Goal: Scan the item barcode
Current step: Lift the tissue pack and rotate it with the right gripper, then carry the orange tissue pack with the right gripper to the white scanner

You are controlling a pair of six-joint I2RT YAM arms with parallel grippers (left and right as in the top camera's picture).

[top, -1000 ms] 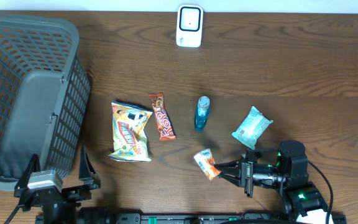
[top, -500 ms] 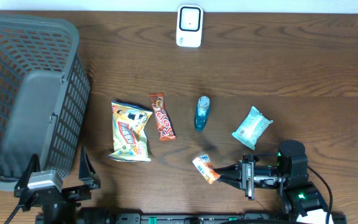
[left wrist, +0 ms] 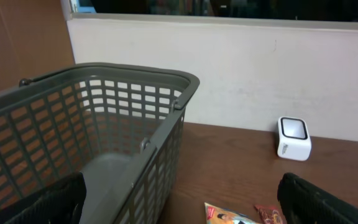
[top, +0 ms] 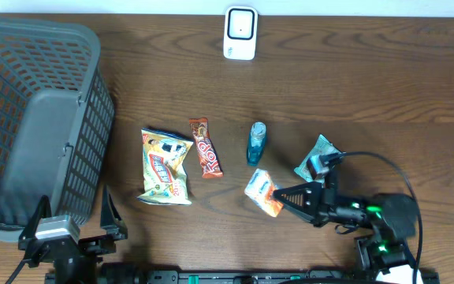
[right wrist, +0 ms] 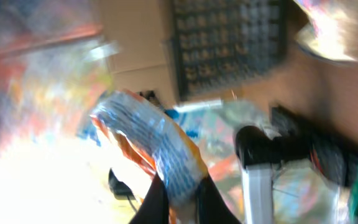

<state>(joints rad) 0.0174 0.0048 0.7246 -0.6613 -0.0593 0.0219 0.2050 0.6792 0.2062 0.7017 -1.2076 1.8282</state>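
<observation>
My right pincer [top: 280, 196] is closed on one end of a small orange-and-white packet [top: 262, 192], near the front edge of the tabletop [top: 385, 95]. I judge the packet to be off the wood rather than lying on it, though the overhead view does not settle that. The pickup looks done; the scan itself is not.

The scanner [top: 240, 33] stands at the far edge, well apart from the packet, with its window facing me. What I reckon is left is to carry the packet across, turn the barcode toward that window, and hold it there. My right wrist view is badly blurred; I can make out the packet [right wrist: 160, 155] pinched between my fingers [right wrist: 207, 202], but not where its barcode sits, so I cannot tell which face to show.

My left pincer [top: 73, 214] hangs spread wide and empty at the front left, just beside the basket [top: 38, 118]; it has no part in this step.

A blue bottle [top: 256, 143] lies near the packet and roughly on the line to the scanner; I would pass over it or to one side. A teal pouch [top: 315, 162] lies well below my right arm, clear of its swing. A chocolate bar [top: 205, 147] and a yellow chips bag [top: 165, 166] lie further left, clear of that path; beyond the bottle the wood is bare up to the scanner.
</observation>
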